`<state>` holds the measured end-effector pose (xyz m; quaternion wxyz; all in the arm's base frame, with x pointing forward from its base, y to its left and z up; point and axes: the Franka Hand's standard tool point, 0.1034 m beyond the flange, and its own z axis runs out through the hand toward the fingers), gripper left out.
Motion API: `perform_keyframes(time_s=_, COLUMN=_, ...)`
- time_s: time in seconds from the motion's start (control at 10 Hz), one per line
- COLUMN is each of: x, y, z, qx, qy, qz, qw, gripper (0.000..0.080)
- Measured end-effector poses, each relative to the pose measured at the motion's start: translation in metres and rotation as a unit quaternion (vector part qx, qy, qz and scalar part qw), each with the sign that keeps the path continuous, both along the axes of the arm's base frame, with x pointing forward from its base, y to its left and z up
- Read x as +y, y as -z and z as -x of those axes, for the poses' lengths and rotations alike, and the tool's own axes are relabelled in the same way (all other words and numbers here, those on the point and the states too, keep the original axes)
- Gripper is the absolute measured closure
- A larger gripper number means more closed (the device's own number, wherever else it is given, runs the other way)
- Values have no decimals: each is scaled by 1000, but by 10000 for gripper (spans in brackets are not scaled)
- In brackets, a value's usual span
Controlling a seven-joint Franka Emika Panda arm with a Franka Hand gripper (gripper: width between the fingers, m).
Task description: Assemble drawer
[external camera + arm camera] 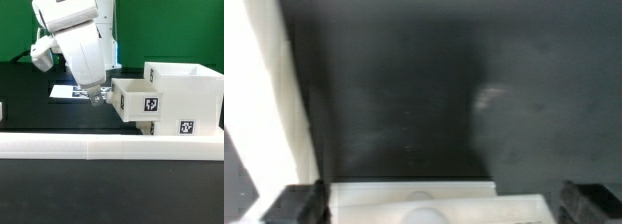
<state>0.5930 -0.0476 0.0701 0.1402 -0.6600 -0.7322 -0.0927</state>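
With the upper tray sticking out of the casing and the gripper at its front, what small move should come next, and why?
Probably a short push toward the casing. The tray sits partly inside the upper slot, its tagged side well out. The gripper is at the tray's front end, and the wrist view shows the knob between its fingers. They are open, not clamped on it.

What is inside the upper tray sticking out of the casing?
Only the bare white inner walls of the upper tray show. Its floor is hidden by its own tagged side wall. The casing covers its rear end.
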Motion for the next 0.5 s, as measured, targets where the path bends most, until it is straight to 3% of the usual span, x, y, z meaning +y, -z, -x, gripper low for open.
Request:
perform_keyframes(time_s=0.3, x=-1, y=1, z=-3, qx=-10, qy=-8, qz=10, qw=1000, gripper=151)
perform_keyframes(time_s=0.4, x=-6, y=4, z=-8, qx=-42, qy=2, qz=20, qw=999, gripper=151)
perform_keyframes(time_s=0.5, x=-8, y=12, z=0, qx=-69, qy=4, qz=20, qw=997, gripper=151)
